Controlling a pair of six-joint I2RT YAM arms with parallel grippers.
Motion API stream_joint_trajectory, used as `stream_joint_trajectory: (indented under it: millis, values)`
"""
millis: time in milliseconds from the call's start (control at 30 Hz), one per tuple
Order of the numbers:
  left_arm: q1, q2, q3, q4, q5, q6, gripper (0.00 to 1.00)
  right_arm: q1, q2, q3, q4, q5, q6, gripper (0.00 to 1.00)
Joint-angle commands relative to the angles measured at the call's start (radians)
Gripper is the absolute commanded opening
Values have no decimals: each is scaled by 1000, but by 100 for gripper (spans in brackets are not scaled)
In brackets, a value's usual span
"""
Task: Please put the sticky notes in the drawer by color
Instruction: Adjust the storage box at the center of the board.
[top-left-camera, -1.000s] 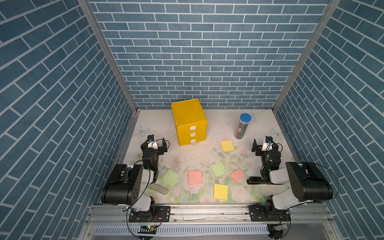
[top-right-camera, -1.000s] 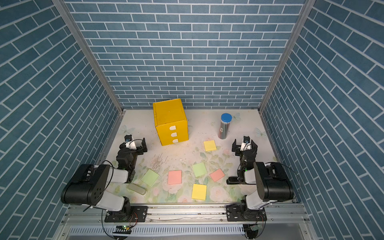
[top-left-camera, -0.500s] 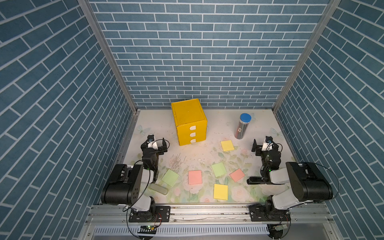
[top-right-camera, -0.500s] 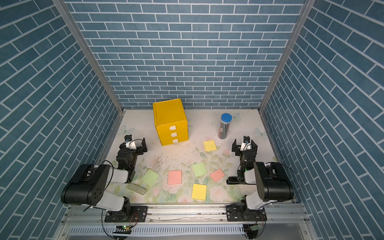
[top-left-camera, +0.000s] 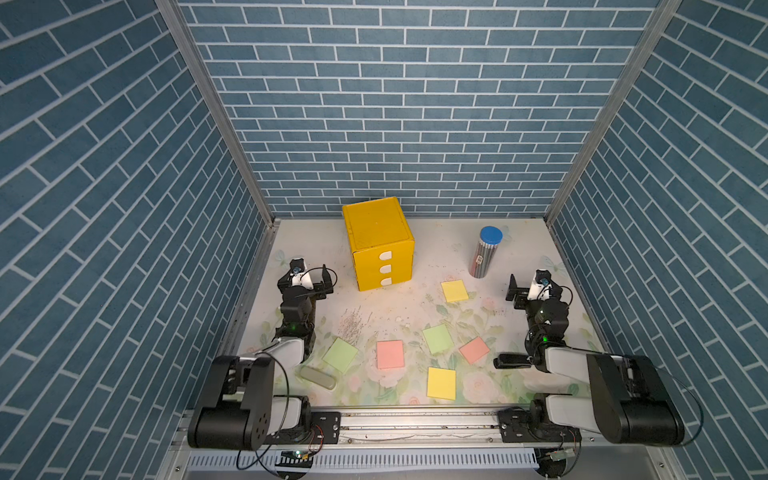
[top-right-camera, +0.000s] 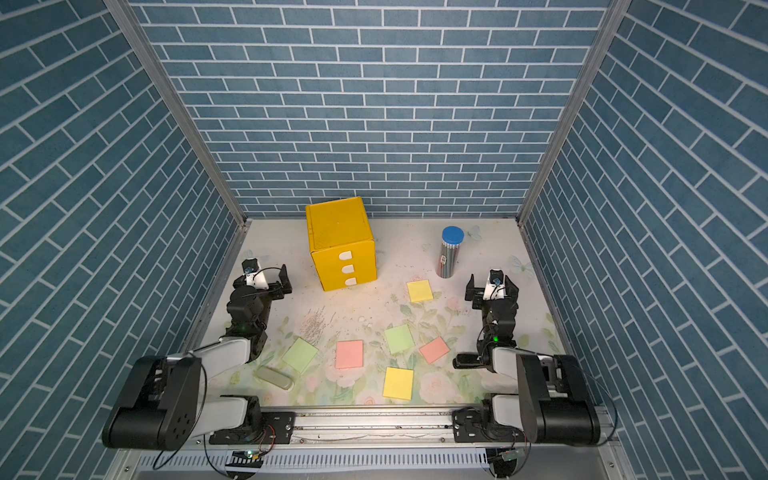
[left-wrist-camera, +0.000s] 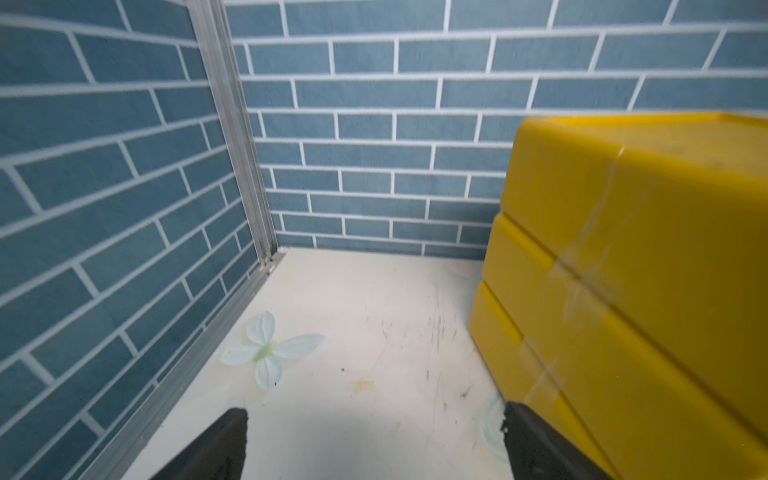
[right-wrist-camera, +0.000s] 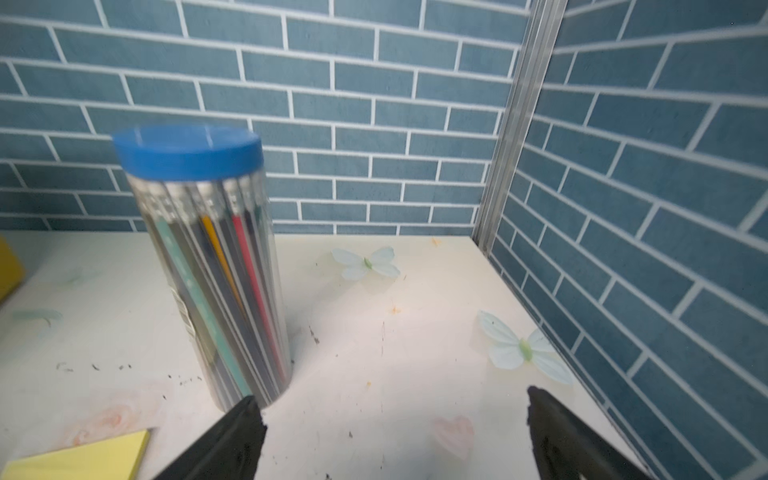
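Left gripper (top-left-camera: 306, 286) is released, jaws spread wide, nothing between them. It is raised near the left wall, just beside the drawer (top-left-camera: 378, 249), not touching it. Right gripper (top-left-camera: 536, 293) is likewise spread and empty, near the right wall and close to the pencil tube (top-left-camera: 484, 253). In both wrist views my fingertips are matte black, wedge-shaped and rough-edged. The drawer is a glossy yellow plastic cube with rounded edges, standing at the back of the table (top-left-camera: 523, 249), turned slightly. It has three stacked fronts, each with a small white rounded tab, all flush. The left wrist view shows the drawer (left-wrist-camera: 623, 270) side-on: two horizontal seams, with a strip of clear tape running down across them. Sticky notes: six thin flat square paper pads, matte, all lying on the table in front of the drawer, each separate. The far yellow pad (top-left-camera: 454, 290) is nearest the tube; the right wrist view shows that yellow pad (right-wrist-camera: 83, 461) with its stacked-sheet edge. Then the right green pad (top-left-camera: 437, 338), the right pink pad (top-left-camera: 474, 350) turned diamond-wise, the centre pink pad (top-left-camera: 390, 354), the left green pad (top-left-camera: 340, 354) and the near yellow pad (top-left-camera: 441, 383). The tube is an upright clear plastic cylinder with a blue cap, packed with pencils. A grey-green oblong case (top-left-camera: 318, 377) with rounded ends lies just beside the left green pad. The table surface is a smooth pale print of flowers and butterflies, scuffed with dark specks.
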Motion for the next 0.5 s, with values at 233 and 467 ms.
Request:
stream_joint_trajectory:
  millis: [233, 467]
  values:
    - [-31, -15, 273, -403, 172, -418, 100, 38, -149, 227, -501, -235, 233, 100]
    - [-98, 64, 425, -429, 234, -504, 100, 250, -151, 390, -648, -150, 223, 100]
